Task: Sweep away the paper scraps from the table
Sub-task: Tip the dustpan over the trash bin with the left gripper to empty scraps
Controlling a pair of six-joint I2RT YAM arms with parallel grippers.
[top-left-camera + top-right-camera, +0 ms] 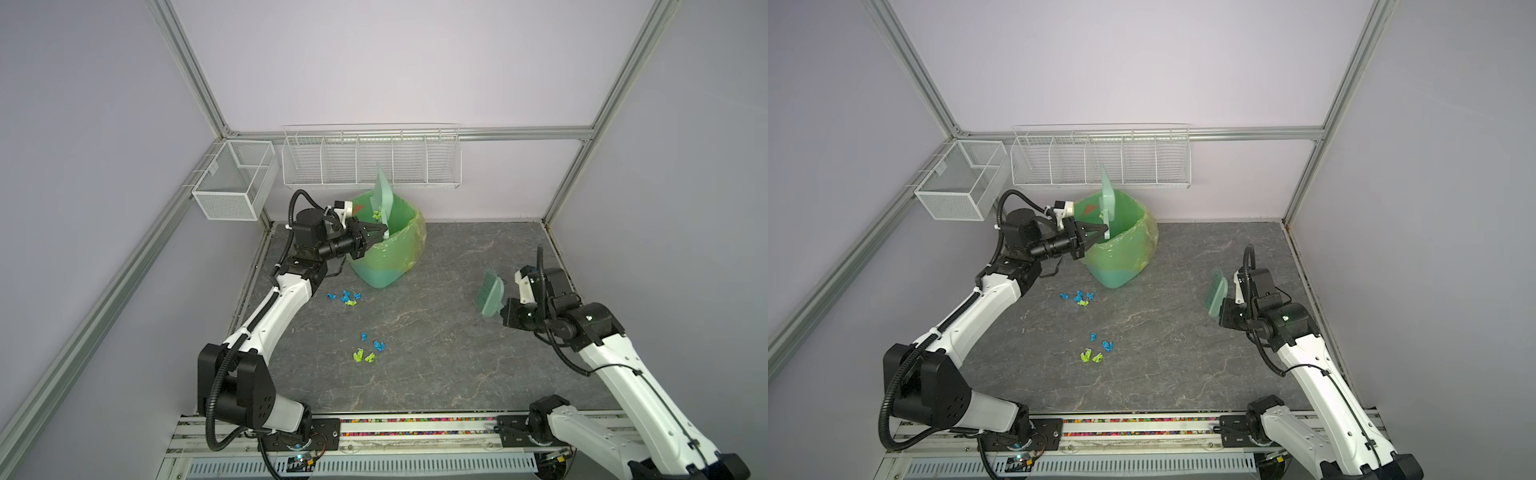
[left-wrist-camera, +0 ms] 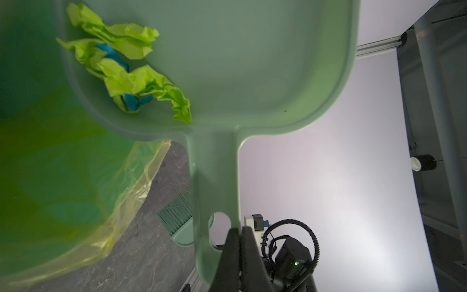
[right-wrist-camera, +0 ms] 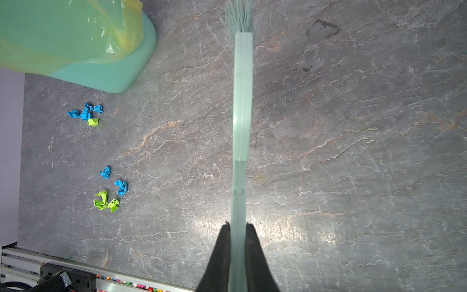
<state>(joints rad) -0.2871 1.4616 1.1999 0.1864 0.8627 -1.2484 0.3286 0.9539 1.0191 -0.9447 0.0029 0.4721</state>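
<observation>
Over bin (image 1: 386,257), dustpan (image 1: 383,195) upright, scraps (image 2: 131,75) inside

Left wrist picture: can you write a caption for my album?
The left hand holds a pale green dustpan, with crumpled paper scraps inside, tilted over the lined bin.

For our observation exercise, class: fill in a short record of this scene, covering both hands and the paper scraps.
left hand: shut on the dustpan handle, pan tipped over the bin
right hand: shut on the brush, held over the table
in dustpan: green and blue paper scraps
on table: a cluster beside the bin, a second cluster nearer the robot
</observation>
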